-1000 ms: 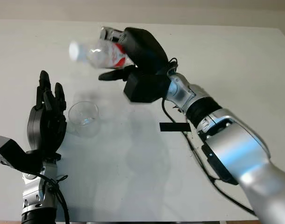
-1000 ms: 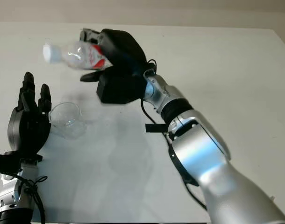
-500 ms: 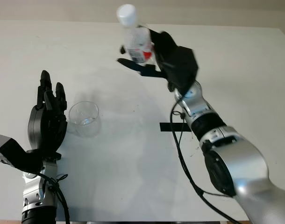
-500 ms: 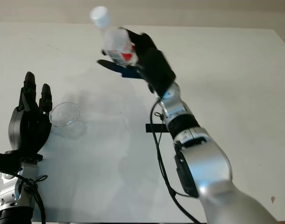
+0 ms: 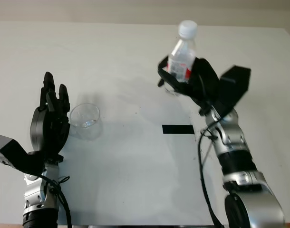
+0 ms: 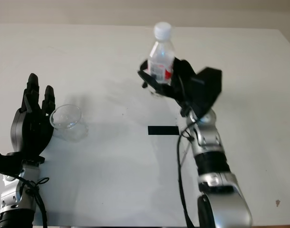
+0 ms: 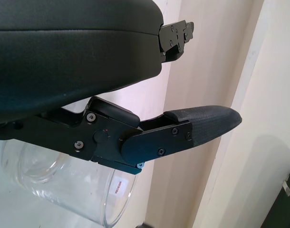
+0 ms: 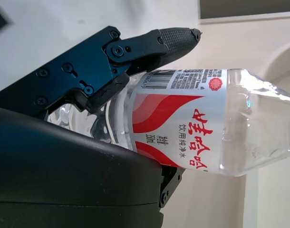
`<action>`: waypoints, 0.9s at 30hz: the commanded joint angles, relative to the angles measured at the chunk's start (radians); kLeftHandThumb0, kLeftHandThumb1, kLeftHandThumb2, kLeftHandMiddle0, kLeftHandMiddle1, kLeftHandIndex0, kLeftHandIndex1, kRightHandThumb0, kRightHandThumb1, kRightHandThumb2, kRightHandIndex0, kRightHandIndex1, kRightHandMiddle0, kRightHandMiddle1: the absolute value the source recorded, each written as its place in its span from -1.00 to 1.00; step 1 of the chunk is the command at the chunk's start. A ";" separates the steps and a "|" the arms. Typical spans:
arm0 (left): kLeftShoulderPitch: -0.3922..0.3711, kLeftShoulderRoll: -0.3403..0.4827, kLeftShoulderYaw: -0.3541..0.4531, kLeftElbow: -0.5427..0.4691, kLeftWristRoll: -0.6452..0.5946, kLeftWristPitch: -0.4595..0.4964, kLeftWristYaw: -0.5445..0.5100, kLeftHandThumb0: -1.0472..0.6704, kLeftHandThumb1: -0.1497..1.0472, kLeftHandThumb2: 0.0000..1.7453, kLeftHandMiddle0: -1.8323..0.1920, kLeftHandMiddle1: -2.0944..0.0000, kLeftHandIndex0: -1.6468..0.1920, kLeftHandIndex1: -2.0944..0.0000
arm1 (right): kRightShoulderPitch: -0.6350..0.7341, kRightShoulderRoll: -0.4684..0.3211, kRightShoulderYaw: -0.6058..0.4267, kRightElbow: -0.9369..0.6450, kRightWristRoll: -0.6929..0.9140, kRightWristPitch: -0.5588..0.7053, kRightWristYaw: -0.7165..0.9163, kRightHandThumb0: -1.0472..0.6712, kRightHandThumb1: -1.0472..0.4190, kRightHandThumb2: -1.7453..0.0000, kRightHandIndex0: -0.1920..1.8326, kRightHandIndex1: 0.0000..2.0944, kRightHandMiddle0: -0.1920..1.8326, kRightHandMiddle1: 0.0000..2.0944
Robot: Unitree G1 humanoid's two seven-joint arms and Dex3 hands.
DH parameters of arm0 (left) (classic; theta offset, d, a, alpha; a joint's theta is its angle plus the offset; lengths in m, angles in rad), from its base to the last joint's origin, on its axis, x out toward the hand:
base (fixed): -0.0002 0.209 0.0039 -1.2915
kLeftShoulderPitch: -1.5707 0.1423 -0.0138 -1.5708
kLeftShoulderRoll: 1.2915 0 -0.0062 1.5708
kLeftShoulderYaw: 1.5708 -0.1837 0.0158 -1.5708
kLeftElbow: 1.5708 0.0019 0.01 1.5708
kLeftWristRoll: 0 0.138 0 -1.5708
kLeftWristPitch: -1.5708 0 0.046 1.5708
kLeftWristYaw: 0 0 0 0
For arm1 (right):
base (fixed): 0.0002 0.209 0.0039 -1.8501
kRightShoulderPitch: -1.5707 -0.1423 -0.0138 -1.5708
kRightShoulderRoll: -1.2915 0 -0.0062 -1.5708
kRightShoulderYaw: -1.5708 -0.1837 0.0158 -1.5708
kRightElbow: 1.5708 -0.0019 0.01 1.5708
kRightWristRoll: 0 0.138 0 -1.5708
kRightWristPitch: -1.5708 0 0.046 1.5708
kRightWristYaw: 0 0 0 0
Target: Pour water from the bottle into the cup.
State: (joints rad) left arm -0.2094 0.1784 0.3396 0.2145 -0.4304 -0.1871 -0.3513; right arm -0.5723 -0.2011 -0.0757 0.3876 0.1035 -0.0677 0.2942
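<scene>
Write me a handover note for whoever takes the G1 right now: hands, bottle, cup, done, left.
Right hand: shut on the bottle, held upright at the far right of the table, white cap on top.
Left hand: open, raised at the near left, right beside the cup without gripping it.
Cup: clear, upright on the table, well to the left of the bottle. A black tape strip lies in front of the bottle.
Done: bottle is grasped and upright. Whether any water is in the cup cannot be told.
Left: the pouring tilt is already done; set the bottle down on the table and let go.
</scene>
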 commanded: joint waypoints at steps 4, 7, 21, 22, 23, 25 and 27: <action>0.040 -0.009 0.001 0.025 -0.006 0.010 -0.013 -0.71 1.00 -0.21 1.00 1.00 1.00 1.00 | 0.103 -0.028 0.021 -0.151 -0.042 0.005 -0.009 -0.19 -1.00 0.51 0.21 1.00 -0.19 1.00; 0.044 -0.009 0.003 0.021 -0.007 0.007 -0.017 -0.71 1.00 -0.21 1.00 1.00 1.00 1.00 | 0.147 -0.039 0.028 -0.206 -0.065 0.011 -0.013 -0.20 -1.00 0.53 0.17 1.00 -0.21 1.00; 0.081 -0.010 -0.001 -0.024 -0.010 0.019 -0.016 -0.69 1.00 -0.17 1.00 1.00 1.00 1.00 | 0.289 0.055 0.034 -0.324 0.035 0.206 -0.036 -0.24 -1.00 0.51 0.22 1.00 -0.22 1.00; 0.082 -0.010 0.001 -0.025 -0.012 0.021 -0.014 -0.69 1.00 -0.17 1.00 1.00 1.00 1.00 | 0.293 0.063 0.033 -0.326 0.044 0.228 -0.041 -0.25 -1.00 0.50 0.22 1.00 -0.22 1.00; 0.082 -0.011 0.002 -0.027 -0.015 0.025 -0.011 -0.69 1.00 -0.18 1.00 1.00 1.00 1.00 | 0.295 0.073 0.030 -0.326 0.054 0.246 -0.049 -0.25 -1.00 0.50 0.22 1.00 -0.22 1.00; 0.082 -0.010 0.004 -0.027 -0.019 0.028 -0.011 -0.69 1.00 -0.18 1.00 1.00 1.00 1.00 | 0.298 0.098 0.023 -0.310 0.069 0.258 -0.070 -0.25 -1.00 0.51 0.24 1.00 -0.22 1.00; 0.081 -0.008 0.007 -0.024 -0.022 0.029 -0.014 -0.69 1.00 -0.18 1.00 1.00 1.00 1.00 | 0.297 0.121 0.017 -0.290 0.081 0.262 -0.089 -0.27 -1.00 0.52 0.25 1.00 -0.22 1.00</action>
State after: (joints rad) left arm -0.1633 0.1783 0.3416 0.1743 -0.4469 -0.1668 -0.3653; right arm -0.2765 -0.0932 -0.0491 0.0914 0.1730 0.1924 0.2116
